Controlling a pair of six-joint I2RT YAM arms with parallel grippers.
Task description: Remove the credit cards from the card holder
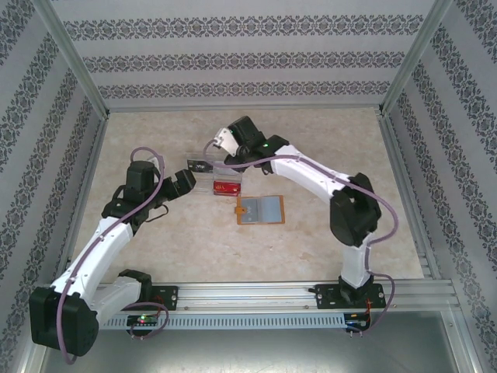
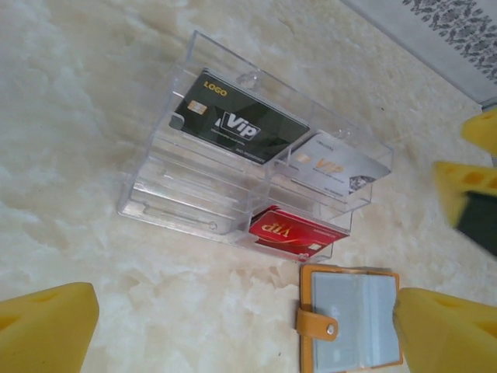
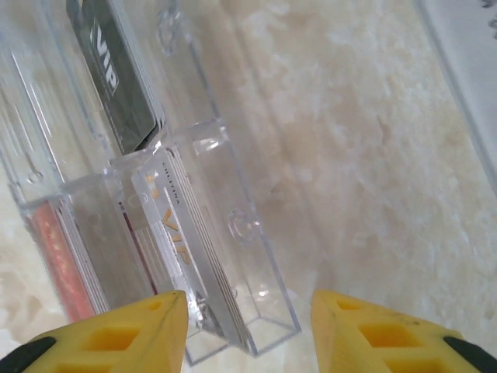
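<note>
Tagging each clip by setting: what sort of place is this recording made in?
Probably a purpose-built robot test booth, not a real room: floral-patterned wallpaper panels set in a bare aluminium frame enclose a cream marble-look tabletop, with two white robot arms bolted to a metal rail at its near edge.

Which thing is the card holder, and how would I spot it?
Look at the middle of the pale marbled table, where a clear plastic rack holds black, silver and red cards. Right beside it, on the side nearer the arms' bases, lies the card holder. Unlike the see-through rack, it is orange-tan, flat and open like a little book, with grey-blue pockets inside.
</note>
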